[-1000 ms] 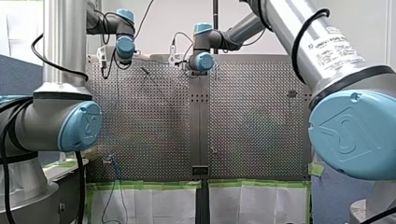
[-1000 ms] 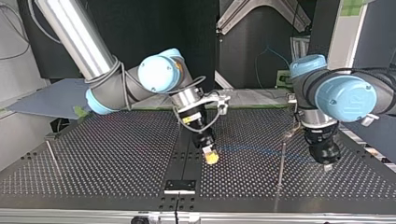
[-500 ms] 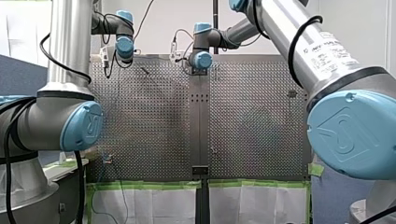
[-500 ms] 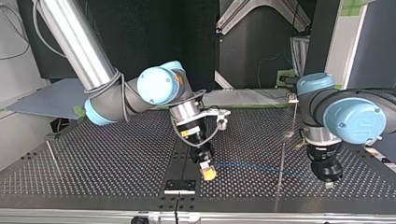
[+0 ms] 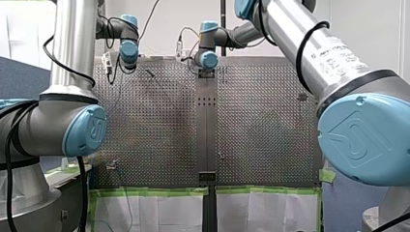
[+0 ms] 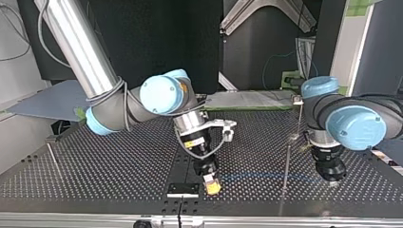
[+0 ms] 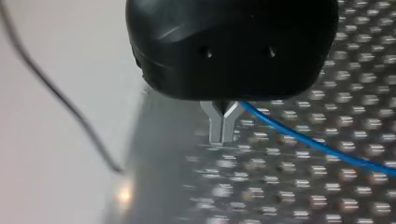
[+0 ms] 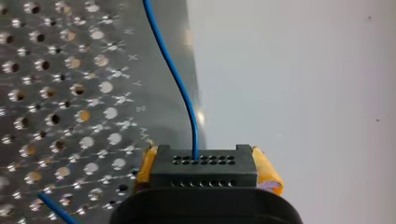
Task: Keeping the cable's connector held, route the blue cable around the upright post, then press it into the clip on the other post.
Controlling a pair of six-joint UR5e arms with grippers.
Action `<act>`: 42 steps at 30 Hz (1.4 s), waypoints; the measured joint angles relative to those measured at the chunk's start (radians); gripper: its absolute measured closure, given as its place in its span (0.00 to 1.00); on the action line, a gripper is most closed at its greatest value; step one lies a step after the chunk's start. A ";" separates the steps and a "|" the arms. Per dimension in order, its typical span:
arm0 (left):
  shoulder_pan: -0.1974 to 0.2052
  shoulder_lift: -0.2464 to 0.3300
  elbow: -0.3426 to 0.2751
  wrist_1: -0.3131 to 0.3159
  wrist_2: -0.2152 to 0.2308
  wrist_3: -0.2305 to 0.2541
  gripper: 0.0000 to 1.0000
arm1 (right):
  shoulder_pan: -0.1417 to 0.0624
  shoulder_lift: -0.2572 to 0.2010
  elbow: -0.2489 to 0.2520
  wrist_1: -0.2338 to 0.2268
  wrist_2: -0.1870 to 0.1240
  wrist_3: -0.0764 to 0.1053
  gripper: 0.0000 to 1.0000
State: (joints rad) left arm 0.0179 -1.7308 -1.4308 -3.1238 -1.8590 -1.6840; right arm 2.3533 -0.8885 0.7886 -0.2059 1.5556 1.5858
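Observation:
In the right wrist view a black multi-hole connector (image 8: pixel 204 166) sits between my right gripper's (image 8: pixel 205 170) yellow pads (image 8: pixel 267 171), and the blue cable (image 8: pixel 180 88) leaves it ahead over the perforated table. The left wrist view shows my left gripper (image 7: pixel 223 127), its metal fingers shut on the blue cable (image 7: pixel 308 142), which trails off to one side. In the top view my right gripper (image 6: pixel 212 184) is low over the table near the front edge, my left gripper (image 6: pixel 334 178) at the right. The blue cable (image 6: pixel 256 178) runs between them, passing a thin upright post (image 6: pixel 286 166).
A second thin post with a small head (image 6: pixel 298 100) stands farther back at the top view's right. Another thin post (image 6: pixel 53 159) stands at its left. A black bracket (image 6: pixel 183 189) lies by the front edge beside my right gripper. Green tape (image 5: pixel 154 191) lines the table's near edge in the front view.
Both grippers have moved toward the top view's front edge and lower to the table, carrying the connector and cable with them. Neither grip has changed.

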 joint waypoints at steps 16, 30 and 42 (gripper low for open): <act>-0.008 -0.061 0.000 -0.021 -0.001 -0.065 1.00 | -0.007 0.019 0.120 0.020 0.037 -0.053 1.00; -0.033 -0.142 -0.001 -0.041 0.030 -0.137 0.78 | -0.005 0.060 0.207 0.009 0.059 -0.068 1.00; -0.036 -0.146 -0.016 -0.056 0.020 -0.205 0.00 | -0.001 0.092 0.271 -0.020 0.064 -0.074 1.00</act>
State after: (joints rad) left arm -0.0185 -1.8770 -1.4473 -3.1799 -1.8394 -1.8894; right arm 2.3526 -0.7964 1.0594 -0.2261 1.6199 1.5113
